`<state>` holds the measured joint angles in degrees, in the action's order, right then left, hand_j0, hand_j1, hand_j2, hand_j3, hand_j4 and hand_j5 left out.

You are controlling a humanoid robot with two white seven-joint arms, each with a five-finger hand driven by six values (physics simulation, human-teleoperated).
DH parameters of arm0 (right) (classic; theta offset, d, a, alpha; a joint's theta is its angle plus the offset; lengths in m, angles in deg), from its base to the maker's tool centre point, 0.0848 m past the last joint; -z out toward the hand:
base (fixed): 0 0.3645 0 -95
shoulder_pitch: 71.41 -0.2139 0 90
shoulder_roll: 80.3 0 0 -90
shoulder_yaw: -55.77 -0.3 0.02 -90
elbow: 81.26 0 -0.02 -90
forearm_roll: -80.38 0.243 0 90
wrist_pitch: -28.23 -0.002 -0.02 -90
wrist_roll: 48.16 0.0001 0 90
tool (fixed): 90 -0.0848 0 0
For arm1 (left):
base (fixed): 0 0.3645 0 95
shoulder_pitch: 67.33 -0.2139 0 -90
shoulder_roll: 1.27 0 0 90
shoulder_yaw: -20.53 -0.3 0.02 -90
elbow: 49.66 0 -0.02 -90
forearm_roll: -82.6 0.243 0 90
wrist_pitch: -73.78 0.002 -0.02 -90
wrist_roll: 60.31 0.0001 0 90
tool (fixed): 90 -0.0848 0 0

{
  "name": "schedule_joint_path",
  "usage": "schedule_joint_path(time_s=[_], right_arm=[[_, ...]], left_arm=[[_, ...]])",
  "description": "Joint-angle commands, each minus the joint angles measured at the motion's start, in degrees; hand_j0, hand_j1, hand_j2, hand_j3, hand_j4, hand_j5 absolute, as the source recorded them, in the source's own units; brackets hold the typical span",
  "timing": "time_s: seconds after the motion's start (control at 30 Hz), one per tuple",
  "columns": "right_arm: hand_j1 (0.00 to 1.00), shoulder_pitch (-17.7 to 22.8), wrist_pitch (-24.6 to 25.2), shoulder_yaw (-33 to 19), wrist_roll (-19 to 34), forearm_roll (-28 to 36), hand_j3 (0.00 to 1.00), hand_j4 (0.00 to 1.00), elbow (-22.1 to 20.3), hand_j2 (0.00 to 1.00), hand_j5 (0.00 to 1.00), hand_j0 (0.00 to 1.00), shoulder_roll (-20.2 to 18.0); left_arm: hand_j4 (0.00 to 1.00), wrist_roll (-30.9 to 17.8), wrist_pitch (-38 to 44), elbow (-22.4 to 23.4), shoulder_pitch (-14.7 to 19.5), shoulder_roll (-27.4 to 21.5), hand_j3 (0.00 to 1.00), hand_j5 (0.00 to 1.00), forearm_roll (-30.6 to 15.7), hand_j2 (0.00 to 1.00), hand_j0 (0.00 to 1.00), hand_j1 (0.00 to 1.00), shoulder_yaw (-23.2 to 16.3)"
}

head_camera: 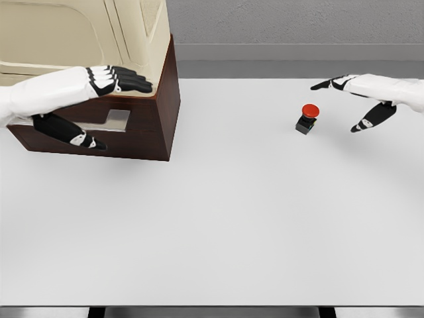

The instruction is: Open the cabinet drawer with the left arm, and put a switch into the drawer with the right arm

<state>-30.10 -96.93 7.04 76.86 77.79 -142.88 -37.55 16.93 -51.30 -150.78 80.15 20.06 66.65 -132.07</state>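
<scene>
**Left hand at the drawer front, switch waiting to the right**

The matte white desk lies bare in front. On it, the dark wood cabinet drawer sits closed behind the left hand, fingers spread flat above its metal handle. The switch, red-domed on a black block, stands just left of the right hand, which is splayed and holds nothing.

Cabinet cut off by top and left edges; upper body unseen. Left hand covers part of the drawer front, handle only partly visible, contact perhaps, unclear. Right hand: forearm runs off right edge. Switch base too small for detail.
</scene>
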Motion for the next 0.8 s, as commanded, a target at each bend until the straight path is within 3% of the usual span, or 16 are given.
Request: schedule_joint_path(time_s=[0.0, 0.13, 0.2, 0.27, 0.4, 0.47, 0.53, 0.63, 0.7, 0.77], right_arm=[[1.0, 0.0, 0.2, -0.1, 0.0, 0.4, 1.0, 1.0, 0.2, 1.0, 1.0, 1.0, 0.0], [1.0, 0.0, 0.2, -0.1, 0.0, 0.5, 1.0, 1.0, 0.3, 1.0, 1.0, 1.0, -0.1], [1.0, 0.2, 0.2, 0.0, 0.0, 0.5, 1.0, 1.0, 1.9, 1.0, 1.0, 1.0, -0.2], [1.0, 0.3, 0.2, 0.0, 0.0, 0.5, 1.0, 1.0, 6.6, 1.0, 1.0, 1.0, -0.2], [1.0, -0.4, 0.2, -0.1, 0.0, 0.4, 1.0, 1.0, 7.7, 1.0, 1.0, 1.0, 0.3], [1.0, -1.3, 0.2, -0.1, 0.0, -2.1, 1.0, 1.0, 7.6, 1.0, 1.0, 1.0, 2.5], [1.0, -2.1, 0.2, 0.1, 0.0, -4.9, 1.0, 1.0, 7.6, 1.0, 1.0, 1.0, 4.4], [1.0, -3.0, 0.2, 0.4, 0.0, -7.3, 1.0, 1.0, 7.4, 1.0, 1.0, 1.0, 6.5], [1.0, -4.0, 0.2, 2.1, 0.0, -7.3, 1.0, 1.0, 7.3, 1.0, 1.0, 1.0, 6.8], [1.0, -4.5, 0.2, 2.6, 0.0, -7.3, 1.0, 1.0, 7.2, 1.0, 1.0, 1.0, 7.1]], left_arm=[[1.0, -0.2, 0.1, 0.0, 0.0, -2.7, 1.0, 1.0, -2.4, 1.0, 1.0, 1.0, 0.1], [1.0, 4.1, 0.1, 0.0, -1.9, -4.4, 1.0, 1.0, -3.7, 1.0, 1.0, 1.0, 0.0], [1.0, 3.7, 0.1, 0.0, -3.1, -5.7, 1.0, 1.0, -3.7, 1.0, 1.0, 1.0, 0.0], [1.0, 1.3, 0.1, 0.0, -3.0, -5.8, 1.0, 1.0, -3.7, 1.0, 1.0, 1.0, 0.0], [1.0, -0.4, 0.1, 0.0, -2.7, -5.6, 1.0, 1.0, -3.6, 1.0, 1.0, 1.0, 0.1], [1.0, -1.2, 0.1, 0.0, -1.9, -5.3, 1.0, 1.0, -3.6, 1.0, 1.0, 1.0, 0.2], [1.0, -11.0, 0.1, 0.0, 1.0, -4.8, 1.0, 1.0, -3.7, 1.0, 1.0, 1.0, 0.1], [1.0, -20.0, 0.1, 0.0, 3.0, -5.0, 1.0, 1.0, -3.8, 1.0, 1.0, 1.0, 0.1], [1.0, -21.0, 0.1, 0.0, 4.0, -5.3, 1.0, 1.0, -3.7, 1.0, 1.0, 1.0, 0.1], [1.0, -20.5, 0.1, 0.0, 5.8, -2.5, 1.0, 1.0, -3.7, 1.0, 1.0, 1.0, 0.8]])
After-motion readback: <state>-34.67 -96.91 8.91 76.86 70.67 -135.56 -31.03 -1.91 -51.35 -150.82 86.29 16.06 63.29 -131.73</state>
